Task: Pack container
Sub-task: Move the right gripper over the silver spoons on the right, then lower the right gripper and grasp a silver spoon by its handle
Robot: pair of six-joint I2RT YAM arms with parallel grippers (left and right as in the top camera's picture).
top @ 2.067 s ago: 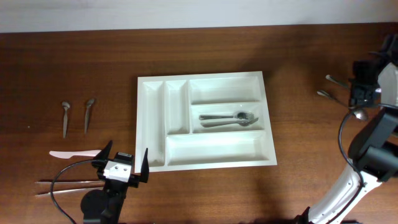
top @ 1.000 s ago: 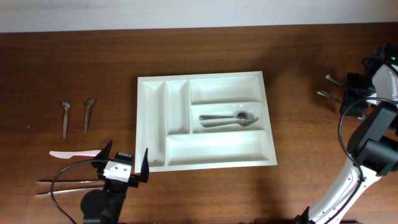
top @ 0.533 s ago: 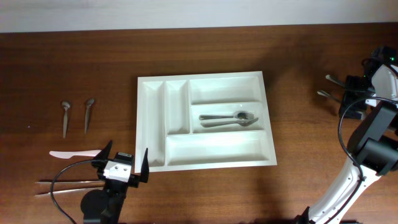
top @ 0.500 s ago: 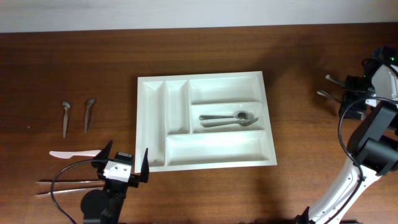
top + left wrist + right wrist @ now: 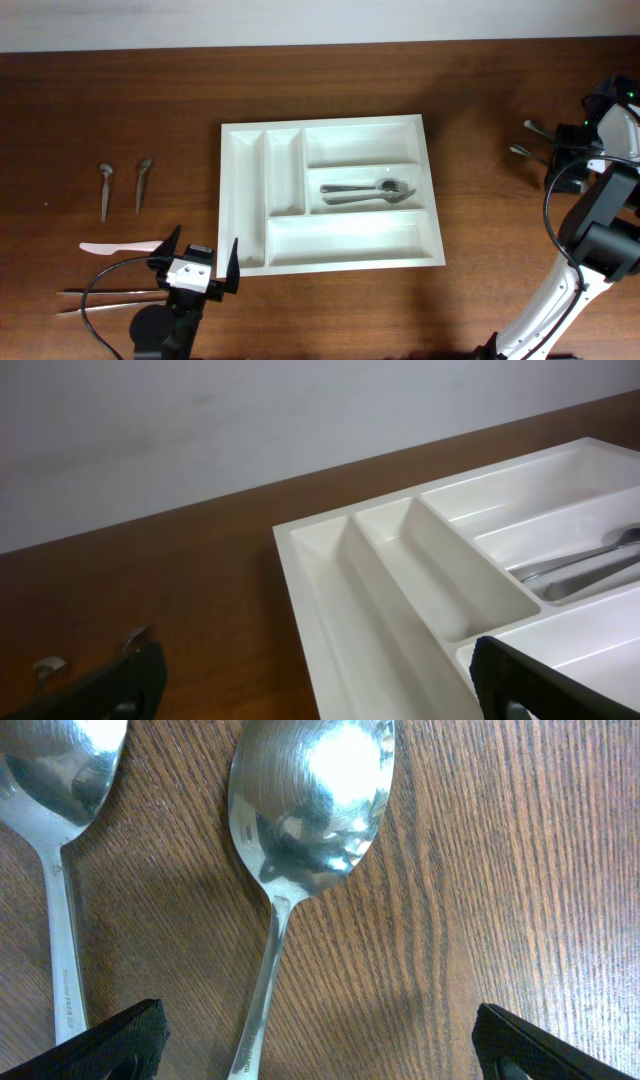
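At the table's far right edge, the right gripper [image 5: 320, 1042] is hovering, jaws spread wide, straddling a metal spoon [image 5: 310, 800] for pickup; the left gripper [image 5: 203, 250] is idling, jaws likewise apart, beside the container [image 5: 360, 145], which is sitting mid-table for both arms' reach.

**Wide lanes beside the tray, clutter at both edges**

Bare tabletop [image 5: 490, 230] runs broad between the container [image 5: 340, 266] and the right tool [image 5: 315, 1045]. That tool hangs close above a large spoon [image 5: 310, 790] and a second spoon [image 5: 55, 760], its fingers spread wide. The left tool [image 5: 200, 256], likewise spread, stands just beside the container's near-left corner wall. A pink knife [image 5: 120, 246] and thin long utensils [image 5: 105, 293] lie to its left. The middle wide compartment holds cutlery [image 5: 365, 190].
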